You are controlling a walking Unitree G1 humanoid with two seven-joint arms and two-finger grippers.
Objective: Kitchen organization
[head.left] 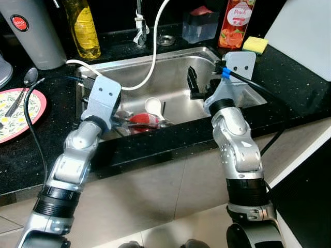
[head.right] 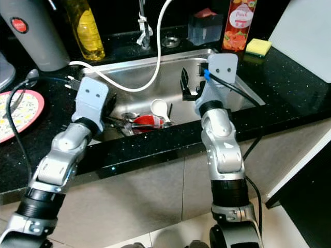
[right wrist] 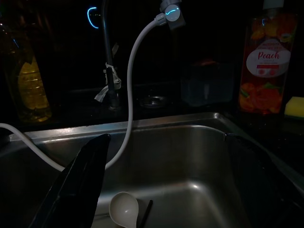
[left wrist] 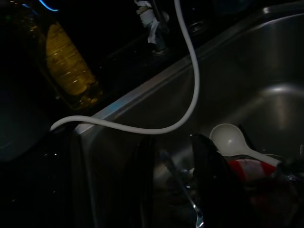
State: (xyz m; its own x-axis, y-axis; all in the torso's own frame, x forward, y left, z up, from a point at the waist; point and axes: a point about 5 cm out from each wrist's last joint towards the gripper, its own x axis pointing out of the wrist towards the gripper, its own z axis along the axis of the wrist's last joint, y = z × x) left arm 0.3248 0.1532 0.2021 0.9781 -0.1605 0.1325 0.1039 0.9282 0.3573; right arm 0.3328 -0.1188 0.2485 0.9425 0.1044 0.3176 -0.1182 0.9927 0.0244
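The sink point(head.left: 243, 101) sits at the centre of the left eye frame, sunk into the black desk point(head.left: 289, 77), and the things to be sorted lie in its lower left part: a white ladle point(head.left: 153, 106) with its round bowl toward the middle of the basin, a red item point(head.left: 143, 120) just below it, and some metal cutlery point(head.right: 124, 123) mixed in beside them, too jumbled to tell piece from piece. The left tool point(left wrist: 173, 183) is held above the left side of the sink with its two fingers point(left wrist: 209, 175) parted and nothing between them; in the left wrist view the ladle and the red item lie just beyond and to the right of the fingertips, the ladle's handle running down and rightward away from its bowl. The right tool point(head.left: 199, 82) hangs over the centre-right of the basin, its fingers spread wide and empty, with bare steel under it. So the left arm is plainly the nearer one, and I judge that the coming grasp turns on shifting that tool a little rightward in the frame onto the pile. A white hose point(head.left: 150, 67) loops across the upper left of the basin, close above the left arm, and could snag.
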